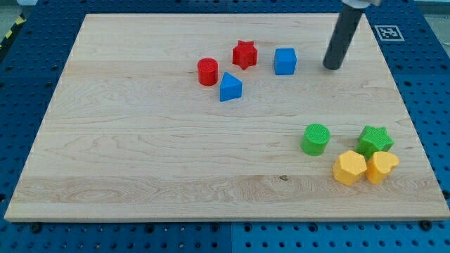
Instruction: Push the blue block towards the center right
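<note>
My tip [332, 67] rested on the table [140, 161] near the view's top right; the arm carried no hand, only the straight dark rod, so there was nothing to be open or closed and nothing was gripped. The blue cube [285, 61] stood just to the view's left of my tip, at about the same level, with a small gap of bare wood between them, so the two were not touching. Further to the view's left of my tip sat the red star [245, 54], near the cube but apart from it. Beyond that, lower and to the view's left, stood the blue triangular block [230, 87], and just beside it the red cylinder [207, 72]; whether those two touched could not be told. Well below my tip, toward the view's bottom right, a second cluster lay: the green cylinder [316, 138] almost straight down from my tip, the green star [375, 140] to the view's right of it, and under them the yellow hexagonal block [349, 167] pressed against the yellow heart-shaped block [382, 166].
</note>
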Tool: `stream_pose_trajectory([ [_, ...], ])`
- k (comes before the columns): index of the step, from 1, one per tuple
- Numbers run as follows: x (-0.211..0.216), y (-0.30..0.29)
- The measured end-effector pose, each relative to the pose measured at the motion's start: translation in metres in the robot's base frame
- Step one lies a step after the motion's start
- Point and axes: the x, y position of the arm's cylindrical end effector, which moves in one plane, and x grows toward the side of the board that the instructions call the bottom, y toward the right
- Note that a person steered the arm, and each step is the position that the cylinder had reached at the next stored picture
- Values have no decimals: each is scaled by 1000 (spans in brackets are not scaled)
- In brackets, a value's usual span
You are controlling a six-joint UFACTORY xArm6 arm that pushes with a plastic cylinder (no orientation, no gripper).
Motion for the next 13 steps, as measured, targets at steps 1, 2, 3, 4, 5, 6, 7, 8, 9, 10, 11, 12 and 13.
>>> stream_pose_trajectory([
  [1, 17, -34],
  [2, 33, -49],
  [3, 35, -72],
  [4, 28, -106],
  [5, 5, -108],
  [6, -20, -108],
  [7, -22, -98],
  [8, -21, -85],
  [9, -21, -66],
  [10, 1, -62],
  [11, 14, -62],
  [12, 14, -37],
  [13, 14, -9],
])
